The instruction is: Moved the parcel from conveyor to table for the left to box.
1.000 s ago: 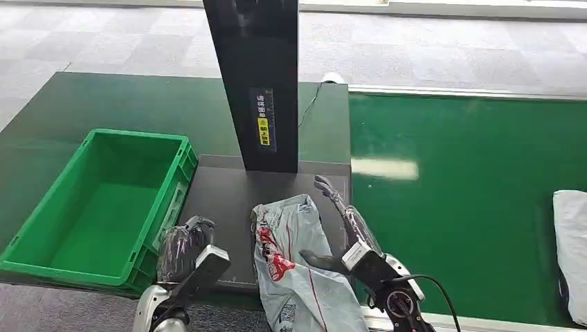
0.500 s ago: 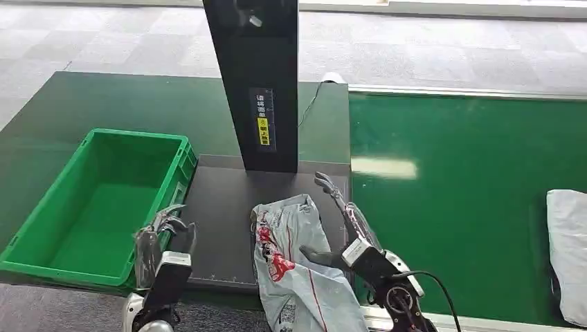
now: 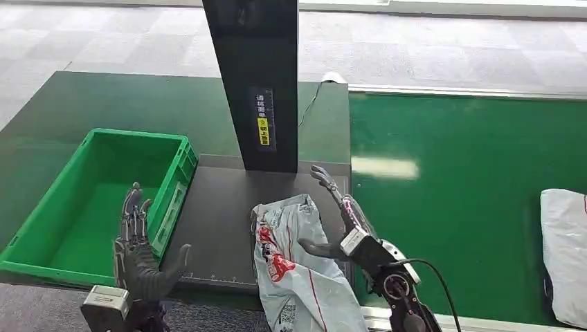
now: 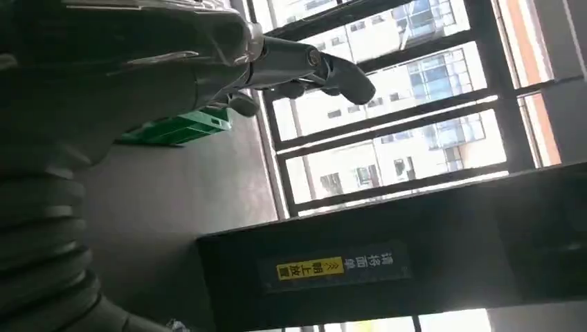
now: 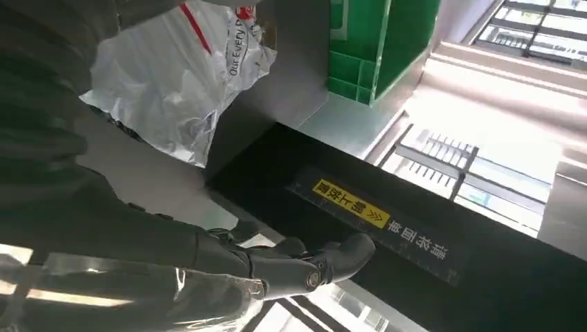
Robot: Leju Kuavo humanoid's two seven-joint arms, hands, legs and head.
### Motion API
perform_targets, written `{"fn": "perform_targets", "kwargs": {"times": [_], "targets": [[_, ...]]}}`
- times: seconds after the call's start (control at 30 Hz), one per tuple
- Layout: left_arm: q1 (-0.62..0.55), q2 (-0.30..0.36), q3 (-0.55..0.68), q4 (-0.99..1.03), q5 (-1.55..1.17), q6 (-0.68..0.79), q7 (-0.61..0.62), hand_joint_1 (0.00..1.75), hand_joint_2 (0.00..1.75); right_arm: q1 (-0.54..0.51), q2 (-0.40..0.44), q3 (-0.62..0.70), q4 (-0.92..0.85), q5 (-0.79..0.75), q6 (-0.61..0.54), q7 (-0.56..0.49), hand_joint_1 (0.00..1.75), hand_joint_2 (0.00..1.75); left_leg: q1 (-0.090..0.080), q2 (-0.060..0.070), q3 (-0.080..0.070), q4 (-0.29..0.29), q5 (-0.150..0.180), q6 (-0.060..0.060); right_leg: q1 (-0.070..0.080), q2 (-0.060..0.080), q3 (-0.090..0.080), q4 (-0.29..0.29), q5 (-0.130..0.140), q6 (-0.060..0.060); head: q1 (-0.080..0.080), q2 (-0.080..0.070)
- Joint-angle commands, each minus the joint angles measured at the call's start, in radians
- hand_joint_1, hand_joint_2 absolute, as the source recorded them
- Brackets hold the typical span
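Now parcel (image 3: 294,266) lies on desk (image 3: 138,104); right hand (image 3: 339,221) beside it, left hand (image 3: 138,249) over green box (image 3: 83,207), both released, fingers spread.

The left hand (image 3: 138,259), fingers spread, hangs over the near rim of the green crate (image 3: 41,266); ahead of it the crate's interior lies open, walled on all sides. Between the two hands, the grey parcel (image 3: 297,266) covers the near part of the dark mat (image 3: 218,221), leaving a bare strip of mat beside the left hand. Just beyond the right hand (image 3: 342,221) the black upright post (image 3: 256,83) blocks the way forward. Outward of the right hand the green conveyor (image 3: 457,207) is open up to a white parcel (image 3: 564,256) at its far side.
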Motion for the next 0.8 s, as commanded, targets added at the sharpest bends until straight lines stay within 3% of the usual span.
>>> {"fn": "perform_targets", "kwargs": {"times": [0.03, 0.2, 0.33, 0.4, 0.43, 0.57, 0.8], "targets": [[0.015, 0.017, -0.012, -0.031, 0.142, -0.133, -0.068, 0.0, 1.75, -0.036, -0.019, 0.027, 0.073, -0.005, 0.0, -0.003, 0.0, 1.75, 0.0, -0.001, 0.001, -0.001, 0.0, 0.001, 0.0, 0.004, 0.0, -0.001, 0.001, 0.0, 0.0, 0.0], [0.04, 0.045, -0.055, -0.112, 0.281, -0.399, -0.068, 0.0, 1.75, -0.03, -0.008, 0.024, 0.072, -0.002, 0.005, -0.004, 0.0, 1.75, 0.0, -0.001, 0.0, 0.0, 0.0, 0.001, 0.0, 0.002, 0.0, 0.0, 0.0, 0.0, 0.0, 0.0], [0.016, 0.089, -0.158, -0.015, 0.066, -0.493, -0.062, 0.0, 1.75, -0.034, 0.003, 0.019, 0.079, 0.012, 0.013, -0.008, 0.0, 1.75, 0.0, -0.002, 0.0, -0.001, 0.001, 0.001, 0.0, 0.003, 0.0, -0.001, 0.001, -0.001, 0.0, 0.0], [0.001, 0.107, -0.218, 0.041, -0.151, -0.429, -0.013, 0.0, 1.75, -0.036, 0.005, 0.014, 0.081, 0.014, 0.014, -0.008, 0.0, 1.75, -0.001, -0.002, 0.001, -0.001, 0.001, 0.001, -0.001, 0.001, 0.001, -0.001, 0.0, 0.0, 0.0, 0.0], [-0.044, 0.129, -0.291, 0.127, -0.307, -0.415, 0.074, 0.0, 1.75, -0.03, 0.005, 0.008, 0.069, 0.018, 0.014, -0.007, 0.0, 1.75, -0.001, -0.003, 0.001, -0.002, 0.001, 0.001, -0.001, 0.002, 0.001, -0.002, 0.001, -0.001, 0.0, 0.0], [-0.117, 0.134, -0.316, 0.254, -0.472, -0.255, 0.221, 0.0, 1.75, -0.014, 0.006, -0.01, 0.032, 0.025, 0.015, 0.006, 0.0, 1.75, -0.001, -0.005, 0.001, -0.002, 0.002, 0.001, -0.001, 0.0, 0.001, -0.002, 0.001, 0.0, 0.0, 0.0], [-0.133, 0.136, -0.302, 0.264, -0.486, -0.242, 0.237, 0.0, 1.75, -0.006, 0.006, -0.014, 0.021, 0.027, 0.015, 0.011, 0.0, 1.75, 0.0, -0.004, 0.001, -0.002, 0.001, 0.001, 0.0, 0.002, 0.0, -0.002, 0.001, -0.001, 0.0, 0.0]]}}
